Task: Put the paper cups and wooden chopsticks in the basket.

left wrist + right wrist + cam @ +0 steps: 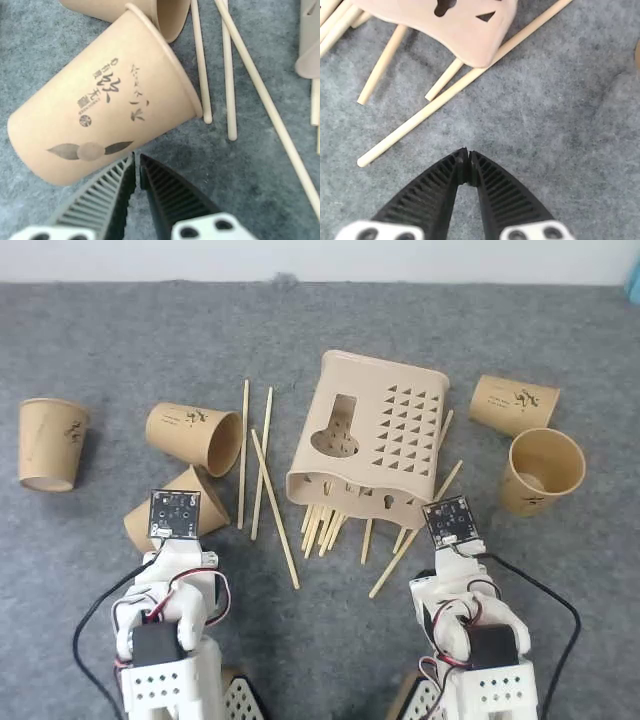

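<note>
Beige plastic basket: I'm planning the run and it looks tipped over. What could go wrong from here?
1. The beige plastic basket lies over several wooden chopsticks; righting it may scatter them.
2. The brown paper cup nearest the left gripper lies on its side and could roll when nudged.

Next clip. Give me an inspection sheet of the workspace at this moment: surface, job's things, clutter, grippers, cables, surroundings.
Surface: grey felt-like mat, flat.
Job's things: basket lies tipped over mid-table. A bunch of chopsticks pokes out at its near edge, and three more lie loose beside it. Five paper cups are outside it, with one upright cup.
Clutter: nothing seen.
Grippers: left gripper shut, empty, beside a lying cup. Right gripper shut, empty, over bare mat.
Cables: a black cable by the left arm's base and another by the right's, both off the job's things.
Surroundings: pale strip beyond the mat's far edge.
</note>
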Tool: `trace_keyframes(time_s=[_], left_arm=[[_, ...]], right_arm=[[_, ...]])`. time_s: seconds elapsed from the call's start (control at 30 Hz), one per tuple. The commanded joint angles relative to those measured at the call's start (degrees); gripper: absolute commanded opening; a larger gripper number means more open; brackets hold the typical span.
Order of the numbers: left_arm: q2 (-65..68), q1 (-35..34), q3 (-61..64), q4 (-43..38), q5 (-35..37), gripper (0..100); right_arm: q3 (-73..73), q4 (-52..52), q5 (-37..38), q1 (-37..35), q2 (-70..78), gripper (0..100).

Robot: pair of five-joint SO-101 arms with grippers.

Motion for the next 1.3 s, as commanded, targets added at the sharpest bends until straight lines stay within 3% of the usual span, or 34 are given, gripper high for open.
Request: trace_keyframes(time_s=[0.0, 0.9, 1.13, 1.27], left_arm=[[0.4, 0.2, -0.3, 0.2, -0.3, 1], [0.4, 0.3, -0.6, -1.0, 0.0, 1], [0.4, 0.3, -3.8, -9.0, 0.0, 1], [0.4, 3.5, -2.3, -12.2, 0.1, 1]], right_arm=[[1.0, 0.2, 0.5, 0.2, -1.1, 0.8], [-0.8, -1.4, 0.7, 0.6, -1.2, 1.0], [-8.1, -3.3, 0.7, 10.4, -1.2, 1.0], [-3.0, -12.0, 0.7, 11.2, -1.2, 1.0]])
